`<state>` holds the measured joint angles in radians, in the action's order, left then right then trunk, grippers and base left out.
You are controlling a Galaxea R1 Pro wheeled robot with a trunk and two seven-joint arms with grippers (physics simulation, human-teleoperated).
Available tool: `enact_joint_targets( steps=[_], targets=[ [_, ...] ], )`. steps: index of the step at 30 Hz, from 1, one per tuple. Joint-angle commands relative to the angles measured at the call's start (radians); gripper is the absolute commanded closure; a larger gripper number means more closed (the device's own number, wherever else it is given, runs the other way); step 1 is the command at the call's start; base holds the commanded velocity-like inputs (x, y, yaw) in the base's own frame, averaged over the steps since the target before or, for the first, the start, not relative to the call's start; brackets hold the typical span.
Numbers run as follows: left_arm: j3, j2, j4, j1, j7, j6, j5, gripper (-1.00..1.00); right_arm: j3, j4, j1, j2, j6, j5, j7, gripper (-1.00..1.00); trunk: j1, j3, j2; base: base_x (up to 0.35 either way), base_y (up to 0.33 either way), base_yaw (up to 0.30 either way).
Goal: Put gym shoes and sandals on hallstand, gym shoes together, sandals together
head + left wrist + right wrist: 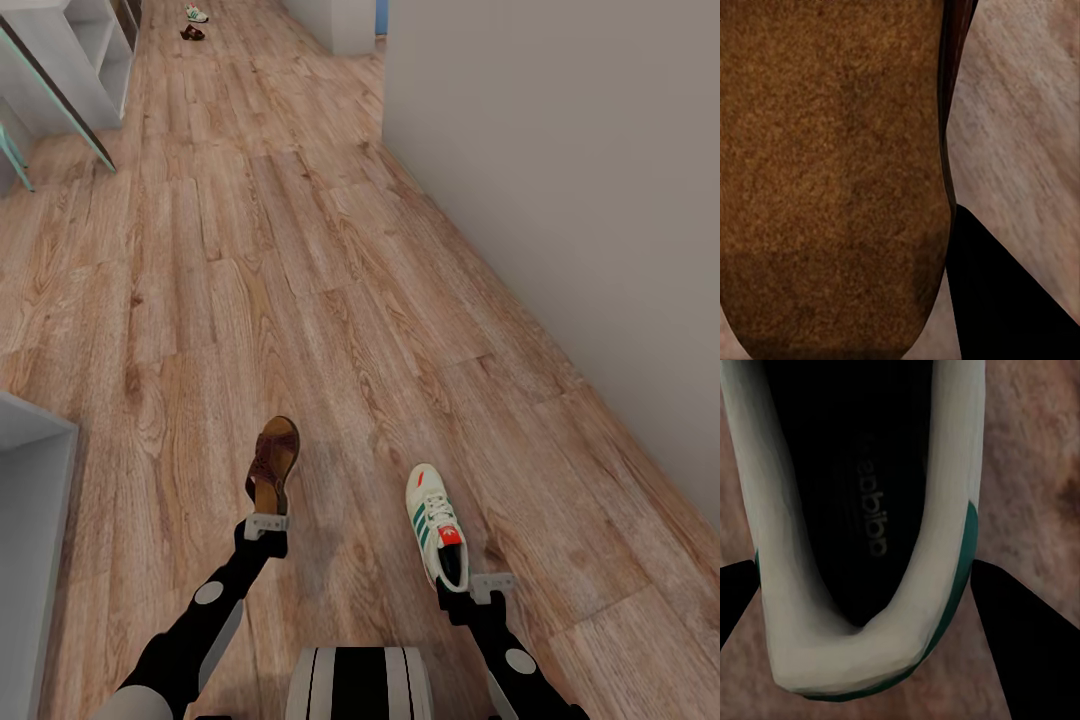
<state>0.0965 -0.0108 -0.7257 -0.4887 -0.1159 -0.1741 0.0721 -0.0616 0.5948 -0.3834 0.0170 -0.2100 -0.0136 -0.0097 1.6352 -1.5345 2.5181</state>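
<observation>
Left jaws clamped on woven brown sandal (272, 465), right on green-striped white gym shoe (436, 520).

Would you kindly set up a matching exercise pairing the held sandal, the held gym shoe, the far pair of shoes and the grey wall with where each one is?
Things:
1. held sandal
2. held gym shoe
3. far shoes
4. grey wall

Places:
A. on the corridor floor, far ahead
B. in the right gripper
C. along the corridor's right side
D. in the left gripper

Pairs: 1-D, 2-B, 3-A, 4-C
</observation>
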Motion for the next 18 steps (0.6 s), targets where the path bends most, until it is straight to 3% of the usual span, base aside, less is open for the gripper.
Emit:
enact_joint_targets(
  steps=[1,18],
  targets=[
    [0.000,0.000,0.001,0.000,-0.004,-0.003,0.005,1.00,-0.003,-0.001,0.000,0.000,-0.003,-0.003,0.000,1.00,0.000,0.000,0.000,0.000,0.000,0.000],
    [-0.001,0.003,0.000,0.000,-0.004,0.005,0.005,1.00,-0.010,-0.001,0.000,0.004,-0.003,-0.001,0.001,1.00,-0.007,0.058,-0.003,0.000,0.000,0.000]
  ],
)
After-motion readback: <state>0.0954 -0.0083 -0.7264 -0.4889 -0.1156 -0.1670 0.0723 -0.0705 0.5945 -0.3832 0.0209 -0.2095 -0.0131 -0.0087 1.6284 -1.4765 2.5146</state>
